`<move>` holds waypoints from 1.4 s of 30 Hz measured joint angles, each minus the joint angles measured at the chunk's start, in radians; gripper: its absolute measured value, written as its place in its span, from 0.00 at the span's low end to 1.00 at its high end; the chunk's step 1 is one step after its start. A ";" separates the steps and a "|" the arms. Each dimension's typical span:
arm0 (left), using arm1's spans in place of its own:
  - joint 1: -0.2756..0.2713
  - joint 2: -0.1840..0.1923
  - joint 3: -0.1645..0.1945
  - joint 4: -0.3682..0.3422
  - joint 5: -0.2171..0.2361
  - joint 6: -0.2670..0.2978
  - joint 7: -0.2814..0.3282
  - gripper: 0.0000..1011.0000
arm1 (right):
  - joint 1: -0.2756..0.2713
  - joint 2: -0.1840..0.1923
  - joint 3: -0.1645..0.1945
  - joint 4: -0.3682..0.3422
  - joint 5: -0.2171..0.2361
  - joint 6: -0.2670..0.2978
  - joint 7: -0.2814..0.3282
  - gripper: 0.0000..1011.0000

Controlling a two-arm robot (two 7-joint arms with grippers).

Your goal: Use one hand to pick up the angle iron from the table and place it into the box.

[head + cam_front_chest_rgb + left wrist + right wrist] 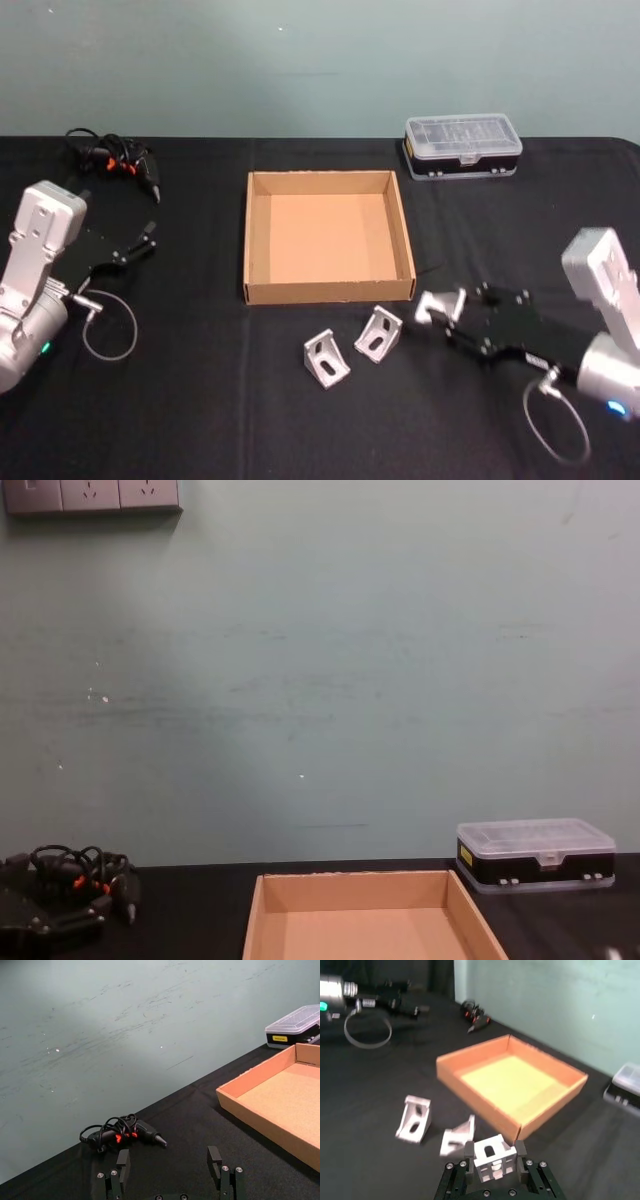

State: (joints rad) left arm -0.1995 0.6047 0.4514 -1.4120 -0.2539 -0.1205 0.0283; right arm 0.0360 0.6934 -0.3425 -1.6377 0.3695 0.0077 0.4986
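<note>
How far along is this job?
Done: nothing; the box is bare inside. In hand: the right tool grips one angle iron near the box's front right corner. Left: carry it over the wall and release. A second angle iron and a third angle iron lie on the table; the left tool sits parked, open, at the left.

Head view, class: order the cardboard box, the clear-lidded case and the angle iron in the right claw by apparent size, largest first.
1. cardboard box
2. clear-lidded case
3. angle iron, held in the right claw
</note>
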 joint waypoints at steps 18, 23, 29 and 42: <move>0.000 0.000 0.000 0.000 0.000 0.000 0.000 1.00 | 0.336 -0.206 -0.102 0.254 -0.047 0.134 0.033 0.47; 0.000 0.000 0.000 0.000 0.000 0.000 0.000 1.00 | 0.441 -0.273 -0.146 0.390 -0.074 0.137 0.045 0.47; 0.000 0.000 0.000 0.000 0.000 0.000 0.000 1.00 | 0.524 -0.333 -0.177 0.508 -0.105 0.143 0.044 0.47; 0.000 0.000 0.000 0.000 0.000 0.000 0.000 1.00 | 0.610 -0.404 -0.209 0.651 -0.151 0.202 0.043 0.47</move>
State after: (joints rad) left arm -0.1996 0.6047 0.4514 -1.4120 -0.2539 -0.1205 0.0283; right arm 0.6461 0.2897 -0.5517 -0.9869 0.2187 0.2098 0.5417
